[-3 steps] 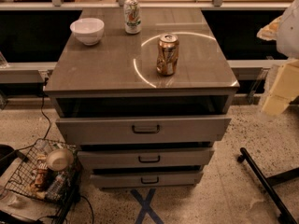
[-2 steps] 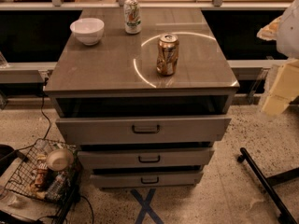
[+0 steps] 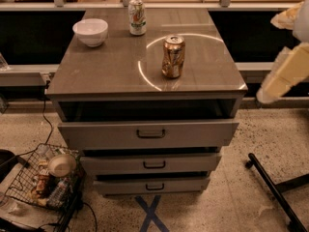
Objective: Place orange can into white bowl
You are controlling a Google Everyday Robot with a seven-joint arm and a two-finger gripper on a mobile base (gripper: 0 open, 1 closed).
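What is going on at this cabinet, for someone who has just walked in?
A robot is meant to put the orange can into the white bowl, but nothing is gripped yet. The orange can stands upright near the middle of the cabinet top. The white bowl sits at the back left and looks empty, with a white-and-green can to its right. The robot's hand hovers off the cabinet's right side, apart from the orange can.

Orange can (image 3: pixel 173 57) copper with white swirls, white bowl (image 3: pixel 90 32) plain, white-and-green can (image 3: pixel 137 17), grey-brown cabinet (image 3: pixel 106 66), cream-yellow gripper (image 3: pixel 270 88) at right edge
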